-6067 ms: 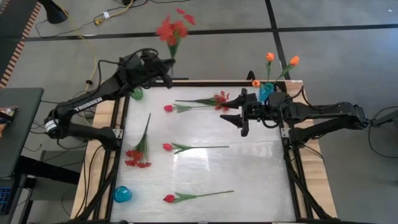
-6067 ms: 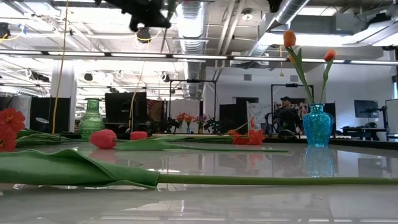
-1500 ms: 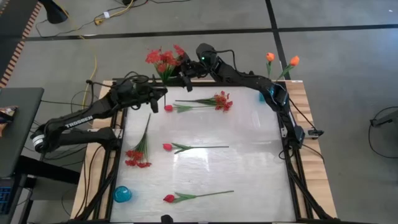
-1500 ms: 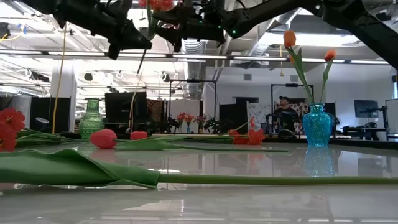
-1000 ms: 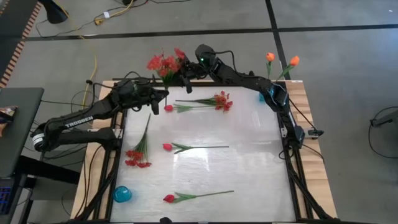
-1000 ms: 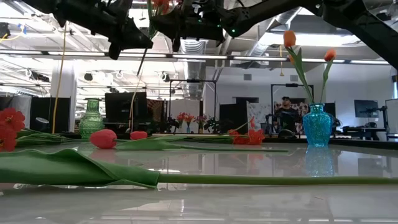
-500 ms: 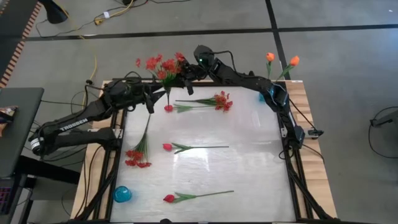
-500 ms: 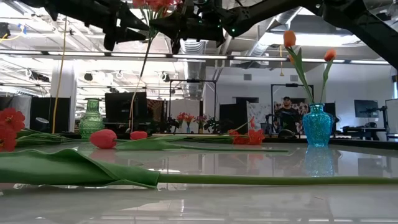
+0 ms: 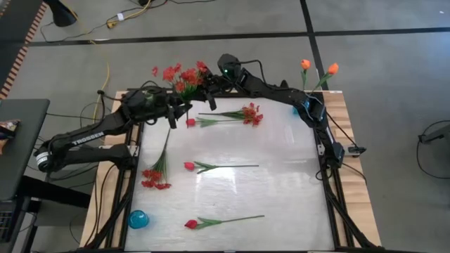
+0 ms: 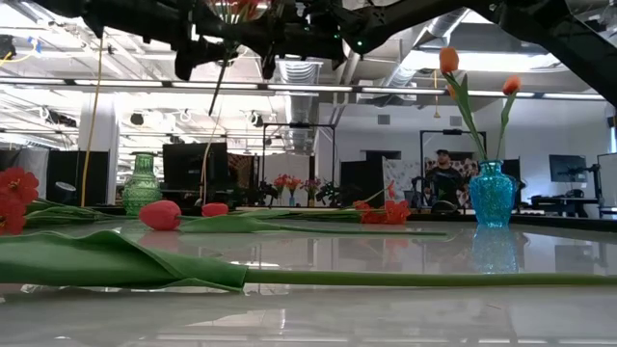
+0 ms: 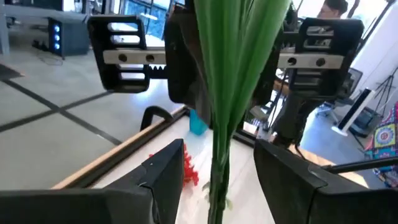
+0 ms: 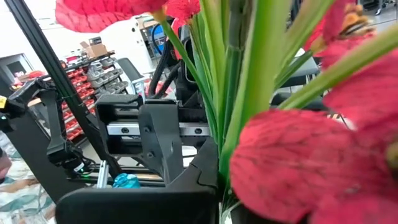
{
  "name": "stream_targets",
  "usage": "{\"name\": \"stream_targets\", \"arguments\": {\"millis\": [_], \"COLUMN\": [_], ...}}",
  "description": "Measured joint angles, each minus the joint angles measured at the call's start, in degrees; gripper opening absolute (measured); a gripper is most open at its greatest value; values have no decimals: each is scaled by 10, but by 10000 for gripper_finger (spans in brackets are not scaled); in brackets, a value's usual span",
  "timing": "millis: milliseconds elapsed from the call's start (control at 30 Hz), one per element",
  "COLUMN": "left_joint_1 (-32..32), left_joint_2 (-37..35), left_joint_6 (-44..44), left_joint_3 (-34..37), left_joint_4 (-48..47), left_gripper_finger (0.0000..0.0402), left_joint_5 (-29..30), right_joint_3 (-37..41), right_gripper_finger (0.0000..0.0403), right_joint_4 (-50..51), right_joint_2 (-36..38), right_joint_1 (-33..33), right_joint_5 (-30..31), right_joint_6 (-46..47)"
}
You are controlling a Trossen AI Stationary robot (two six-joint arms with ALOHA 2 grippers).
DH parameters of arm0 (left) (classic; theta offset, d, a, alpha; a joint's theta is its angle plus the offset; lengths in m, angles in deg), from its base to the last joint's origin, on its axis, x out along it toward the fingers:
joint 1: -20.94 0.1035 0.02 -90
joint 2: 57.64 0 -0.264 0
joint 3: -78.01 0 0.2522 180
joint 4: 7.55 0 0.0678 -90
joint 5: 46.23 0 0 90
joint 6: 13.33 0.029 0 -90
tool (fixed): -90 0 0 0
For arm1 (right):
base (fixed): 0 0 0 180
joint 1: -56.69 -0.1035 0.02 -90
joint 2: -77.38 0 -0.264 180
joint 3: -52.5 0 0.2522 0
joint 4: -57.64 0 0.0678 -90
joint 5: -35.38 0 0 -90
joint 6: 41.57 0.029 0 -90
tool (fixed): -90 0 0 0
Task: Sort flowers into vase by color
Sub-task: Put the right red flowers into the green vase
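A red spray (image 9: 177,72) stands upright in the air over the table's far left edge, blooms up, its green stem (image 10: 214,116) hanging down. My right gripper (image 9: 198,87) reaches in level from the right and is shut on it below the blooms. My left gripper (image 11: 217,171) is open, one finger on each side of the stem lower down, not touching it. The green vase (image 10: 142,185) stands at the far left. Three orange tulips (image 9: 304,64) stand in the blue vase (image 10: 493,194) at the far right. My right gripper pinches the red spray's bundle of green stems and leaves (image 11: 225,81) between its two fingers, a little below the blooms. The fingers come in level from the table's right and lie across the stem. The spray hangs upright, its lower end (image 10: 203,193) off the table.
On the table lie a second red spray (image 9: 156,171), a third (image 9: 245,112) at the back, and three pinkish-red tulips (image 9: 190,121), (image 9: 188,166), (image 9: 191,224). A small blue vase (image 9: 138,219) sits near the front left corner. A person (image 10: 443,178) is in the room behind.
My right gripper has shut on the spray's stem below the blooms, and my left gripper has opened and let go of it, staying around the stem. The blooms have swung a little toward the table's left; the spray stays in the air.
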Motion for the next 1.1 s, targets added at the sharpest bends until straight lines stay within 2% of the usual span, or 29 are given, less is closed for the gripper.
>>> {"name": "stream_targets", "arguments": {"millis": [233, 400, 567, 700, 833, 967, 1100], "left_joint_1": [0, 0, 0, 0, 0, 0, 0], "left_joint_2": [-18, -17, -16, -16, -16, -16, -16], "left_joint_6": [15, 15, 15, 15, 17, 17, 17], "left_joint_3": [-7, -7, -7, -7, -7, -7, -7], "left_joint_4": [-18, -27, -25, -23, -23, -23, -23], "left_gripper_finger": [172, 149, 109, 57, 8, 5, 3], "left_joint_5": [1, 18, 35, 41, 41, 41, 44], "right_joint_3": [0, 0, 0, 0, 0, 0, 0], "right_gripper_finger": [34, 35, 36, 43, 55, 74, 119], "right_joint_4": [0, -2, -1, -1, -1, -1, -3], "right_joint_2": [0, 0, 0, 0, 0, 0, 0], "right_joint_1": [5, 4, 2, 3, 3, 3, 5], "right_joint_5": [1, 1, 1, 2, 3, -1, -13], "right_joint_6": [2, 2, 3, 3, 3, 4, 4]}}
